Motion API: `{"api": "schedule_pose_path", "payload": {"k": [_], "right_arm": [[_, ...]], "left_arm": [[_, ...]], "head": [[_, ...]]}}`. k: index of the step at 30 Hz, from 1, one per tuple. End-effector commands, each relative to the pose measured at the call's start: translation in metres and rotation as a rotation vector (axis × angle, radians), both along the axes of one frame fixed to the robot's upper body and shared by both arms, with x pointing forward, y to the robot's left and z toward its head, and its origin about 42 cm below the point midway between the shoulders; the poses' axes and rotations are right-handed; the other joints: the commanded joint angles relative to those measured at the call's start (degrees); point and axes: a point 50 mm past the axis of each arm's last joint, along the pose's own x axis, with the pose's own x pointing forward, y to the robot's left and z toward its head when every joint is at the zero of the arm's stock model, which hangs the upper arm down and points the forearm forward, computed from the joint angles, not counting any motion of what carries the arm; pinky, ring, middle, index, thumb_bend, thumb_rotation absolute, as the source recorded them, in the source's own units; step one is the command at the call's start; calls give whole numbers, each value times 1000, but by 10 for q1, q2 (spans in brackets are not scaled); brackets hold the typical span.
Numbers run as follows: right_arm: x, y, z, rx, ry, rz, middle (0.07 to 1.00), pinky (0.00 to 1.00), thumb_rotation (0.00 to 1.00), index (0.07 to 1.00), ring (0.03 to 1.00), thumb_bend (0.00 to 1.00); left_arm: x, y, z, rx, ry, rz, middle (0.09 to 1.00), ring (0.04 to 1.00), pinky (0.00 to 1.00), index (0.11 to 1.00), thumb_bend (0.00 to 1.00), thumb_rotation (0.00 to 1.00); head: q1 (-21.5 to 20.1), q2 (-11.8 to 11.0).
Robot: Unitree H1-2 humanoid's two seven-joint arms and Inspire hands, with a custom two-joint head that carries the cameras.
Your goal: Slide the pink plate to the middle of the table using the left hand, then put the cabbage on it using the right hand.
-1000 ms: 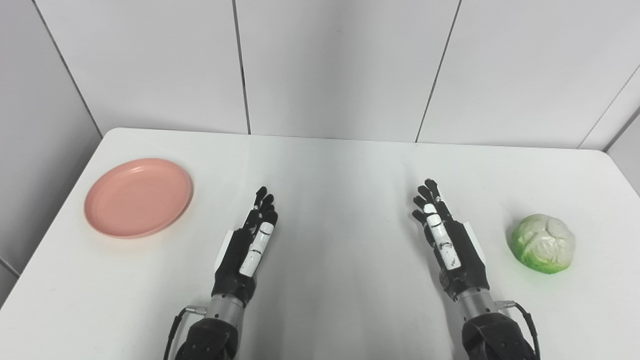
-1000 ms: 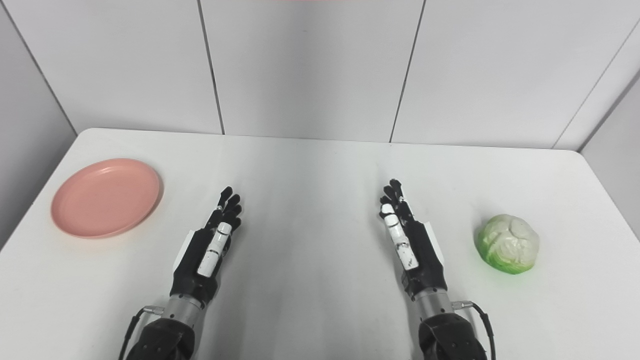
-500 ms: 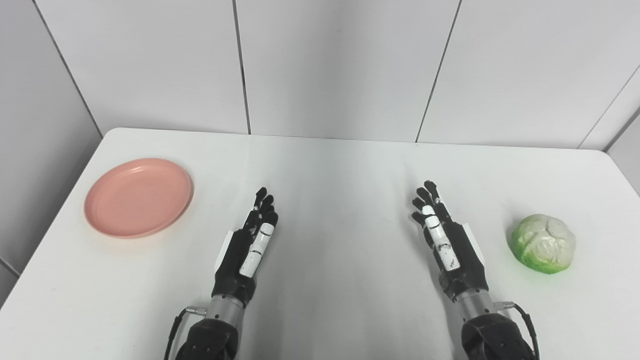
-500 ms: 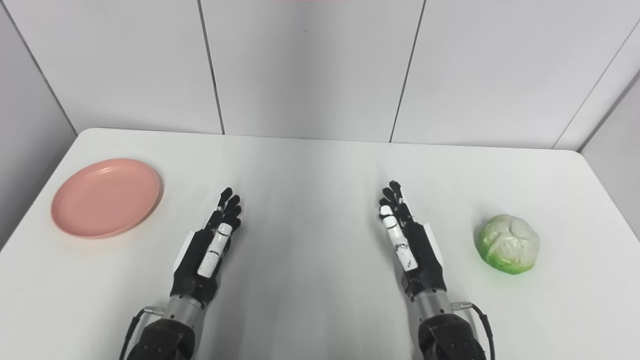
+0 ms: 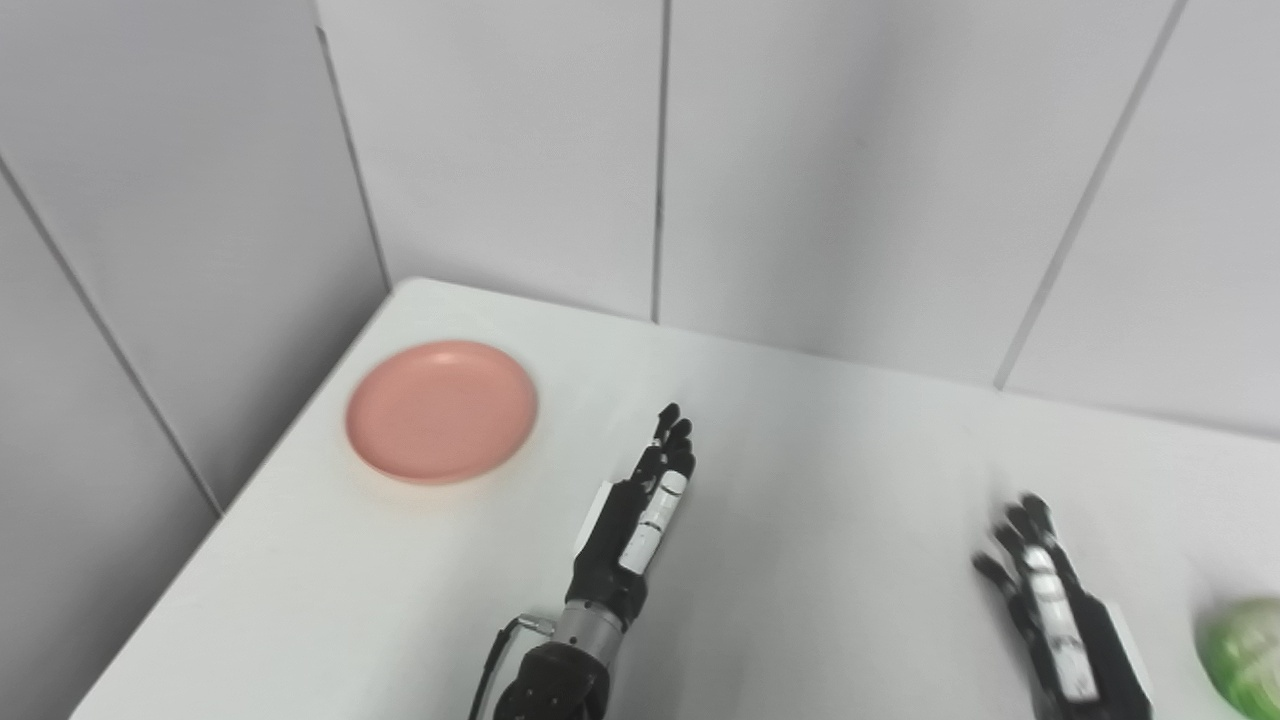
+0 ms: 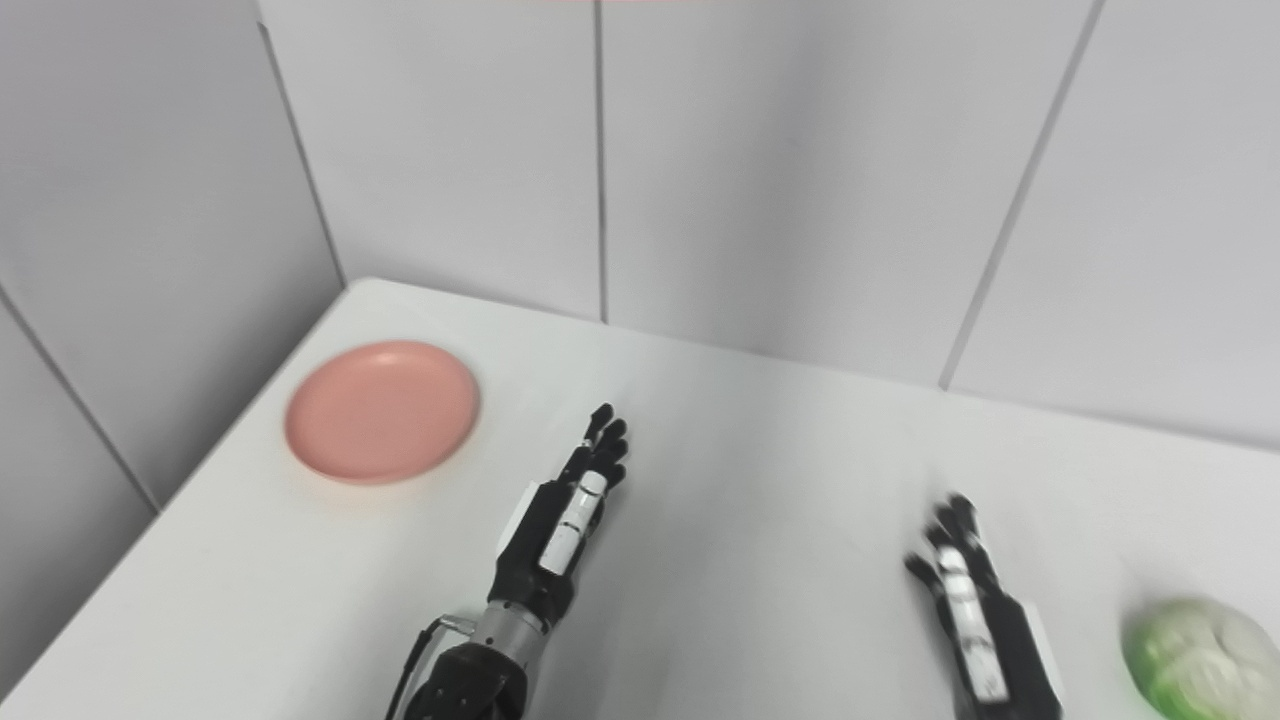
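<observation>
The plate (image 5: 441, 411) sits flat near the desk's (image 5: 800, 480) far left corner, nothing on it. The left hand (image 5: 634, 520) is out over the desk just right of the plate and a bit nearer the robot, fingers straight and spread, holding nothing, not touching the plate. The right hand (image 6: 975, 610) is low on the right side, a bit blurry, fingers also stretched out with nothing in them. The cabbage (image 6: 1195, 657) is on the desk at the right edge, just beside the right hand but apart from it.
</observation>
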Motion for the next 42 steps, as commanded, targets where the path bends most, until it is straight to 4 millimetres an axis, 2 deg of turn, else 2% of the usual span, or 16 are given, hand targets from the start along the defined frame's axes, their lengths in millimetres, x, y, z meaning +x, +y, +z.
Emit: {"api": "schedule_pose_path", "payload": {"k": [1, 3, 7, 11, 17, 20, 24, 30, 32, 34, 35, 42], "right_arm": [[-1, -5, 6, 4, -11, -35, 988, 1000, 889, 1000, 984, 586], [-2, -6, 5, 17, -11, -38, 981, 999, 868, 1000, 974, 589], [-3, -8, 2, 23, -9, -37, 974, 989, 857, 1000, 964, 590], [-3, -9, 1, 28, -5, -38, 967, 956, 853, 997, 951, 608], [-2, -10, 0, 23, -9, -32, 969, 946, 865, 999, 950, 617], [-2, -9, 1, 33, -2, -35, 960, 943, 846, 987, 946, 643], [-3, -11, 1, 13, -7, -37, 962, 944, 863, 990, 948, 650], [-1, -11, 1, 7, -13, -41, 961, 938, 863, 985, 945, 674], [0, -11, 0, 5, -13, -43, 961, 931, 865, 982, 945, 691], [1, -12, -1, 9, -15, -40, 961, 933, 866, 982, 946, 703], [1, -12, -1, 12, -16, -38, 964, 934, 861, 987, 944, 699], [-1, -10, -1, 31, -13, -40, 953, 914, 856, 977, 934, 680]], "left_arm": [[16, 11, 28, -24, -117, 42, 977, 972, 1000, 974, 648, 854], [23, 27, 39, -51, -141, 80, 940, 935, 968, 937, 677, 851], [36, 57, 60, -95, -205, 160, 921, 916, 937, 915, 664, 877], [42, 85, 79, -122, -253, 235, 901, 896, 917, 902, 696, 896], [43, 120, 94, -139, -273, 285, 864, 862, 885, 853, 695, 939], [44, 149, 98, -137, -274, 348, 832, 834, 862, 820, 693, 960], [45, 181, 98, -160, -276, 419, 790, 792, 816, 783, 681, 931], [48, 216, 87, -148, -237, 496, 769, 781, 825, 755, 696, 974], [49, 223, 83, -149, -224, 511, 755, 771, 834, 744, 707, 979], [50, 228, 80, -152, -210, 536, 742, 757, 799, 729, 710, 975], [50, 232, 78, -154, -202, 550, 732, 742, 768, 720, 708, 965], [53, 249, 63, -165, -161, 613, 723, 730, 743, 709, 695, 961]], "head": [[5, -5], [11, -11], [16, -17], [19, -20], [19, -19], [17, -16], [25, -14], [23, -20], [23, -20], [24, -21], [24, -22], [25, -23]]}}
